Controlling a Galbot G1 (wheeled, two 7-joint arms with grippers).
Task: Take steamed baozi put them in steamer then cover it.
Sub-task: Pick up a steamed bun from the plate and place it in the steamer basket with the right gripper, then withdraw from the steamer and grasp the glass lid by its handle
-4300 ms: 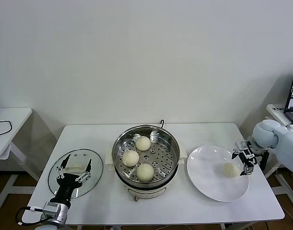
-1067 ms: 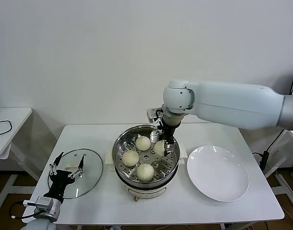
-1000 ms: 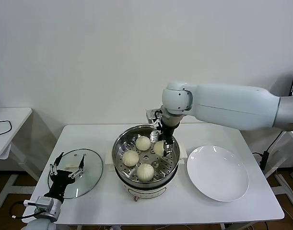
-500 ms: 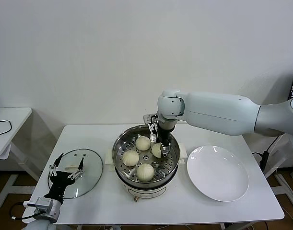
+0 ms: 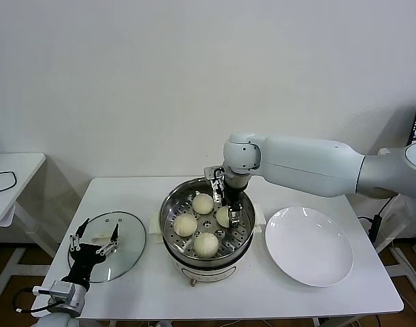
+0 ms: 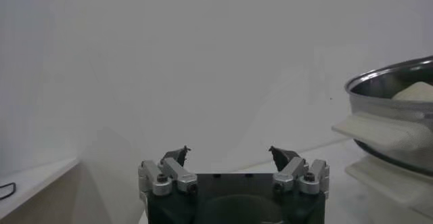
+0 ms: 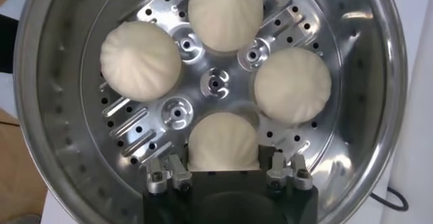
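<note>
Baozi (image 7: 223,141) inside steamer (image 7: 379,76) rim

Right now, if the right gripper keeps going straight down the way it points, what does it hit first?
The right gripper would likely meet the baozi sitting between its open fingers first, then the steamer tray under it.

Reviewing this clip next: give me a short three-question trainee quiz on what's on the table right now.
1. How many baozi lie in the steamer?
2. True or false: the cover sits on the steamer.
3. Which is bare: A) white plate B) steamer tray?

Key
1. Four.
2. False; it lies on the table beside the steamer, under the open left hand.
3. A. The right hand is over the fourth baozi.
</note>
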